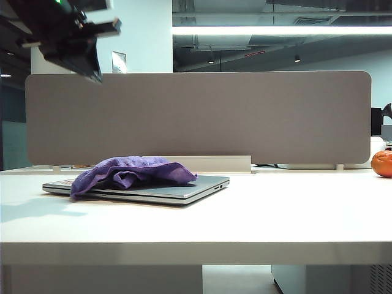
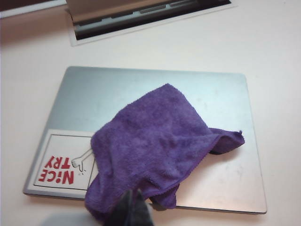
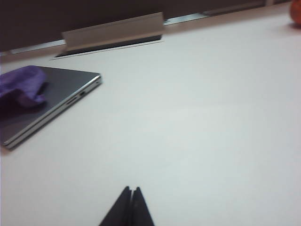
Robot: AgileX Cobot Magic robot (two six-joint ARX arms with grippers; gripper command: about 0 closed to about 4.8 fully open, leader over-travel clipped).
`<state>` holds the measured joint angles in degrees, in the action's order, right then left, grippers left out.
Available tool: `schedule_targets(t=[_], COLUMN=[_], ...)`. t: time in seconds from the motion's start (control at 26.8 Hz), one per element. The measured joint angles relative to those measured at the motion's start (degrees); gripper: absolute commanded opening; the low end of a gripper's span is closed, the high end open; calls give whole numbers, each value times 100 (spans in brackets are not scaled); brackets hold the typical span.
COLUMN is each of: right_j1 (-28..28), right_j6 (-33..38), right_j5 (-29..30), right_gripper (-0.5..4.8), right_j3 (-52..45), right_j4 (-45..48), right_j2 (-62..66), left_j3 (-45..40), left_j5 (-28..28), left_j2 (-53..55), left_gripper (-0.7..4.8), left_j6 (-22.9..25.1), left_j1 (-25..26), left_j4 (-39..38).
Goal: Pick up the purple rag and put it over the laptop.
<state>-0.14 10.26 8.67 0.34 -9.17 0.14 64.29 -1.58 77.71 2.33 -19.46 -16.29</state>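
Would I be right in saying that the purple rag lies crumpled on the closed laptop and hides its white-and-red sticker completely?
Not quite. The purple rag does lie crumpled on the closed laptop, but it hides the sticker only in part: the left wrist view shows most of it, with its red lettering, uncovered at one corner of the lid.

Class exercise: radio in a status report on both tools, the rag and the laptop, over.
Left tool shut, empty, raised above the laptop. Right tool shut, empty, over bare table. Purple rag bunched on the closed lid, covering part. Nothing obstructing.
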Motion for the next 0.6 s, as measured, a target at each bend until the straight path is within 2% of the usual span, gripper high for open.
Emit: schedule_targets(t=[0.19,0.3,0.45,0.6], right_j1=[0,0,0,0], right_j6=[-138,-160,-168,-168], right_j5=[-621,-949,-1008,-1003], right_gripper=[22,22,22,22], right_j3=[0,0,0,0], right_j4=[0,0,0,-2], right_j2=[0,0,0,0], left_j3=[-402,-999,-1528,-2500], left_j5=[0,-2,-63,-208], left_j2=[-675,-1224,-1812,-3014], left_gripper=[-6,-6,-6,-6], left_j6=[11,7,7,-90], left_j1=[0,0,0,0], left_j4=[55,210,284,332])
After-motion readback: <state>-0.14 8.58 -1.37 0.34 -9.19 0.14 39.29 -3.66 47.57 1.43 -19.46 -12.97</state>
